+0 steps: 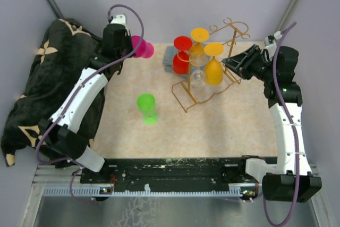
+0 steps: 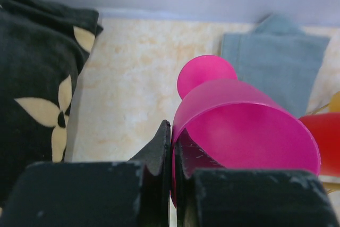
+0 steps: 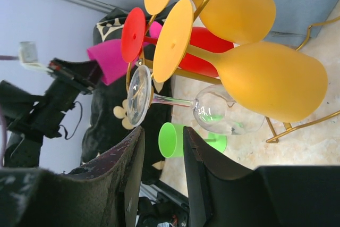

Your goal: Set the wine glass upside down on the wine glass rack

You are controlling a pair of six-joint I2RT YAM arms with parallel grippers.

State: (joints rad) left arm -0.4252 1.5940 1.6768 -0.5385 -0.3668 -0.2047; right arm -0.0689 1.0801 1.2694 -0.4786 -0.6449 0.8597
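Beige tabletop [image 1: 234, 126], wine glass rack [image 1: 179, 98] with four inverted glasses [image 1: 213, 70]

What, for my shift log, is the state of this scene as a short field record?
left hand: shut on the rim of the pink glass
pink glass pose: tipped, foot pointing away from the hand
right hand: open, empty, beside the rack
wine glass rack: holds red glass, two orange glasses, clear glass, all foot up
green glass: on the table, apart from the rack
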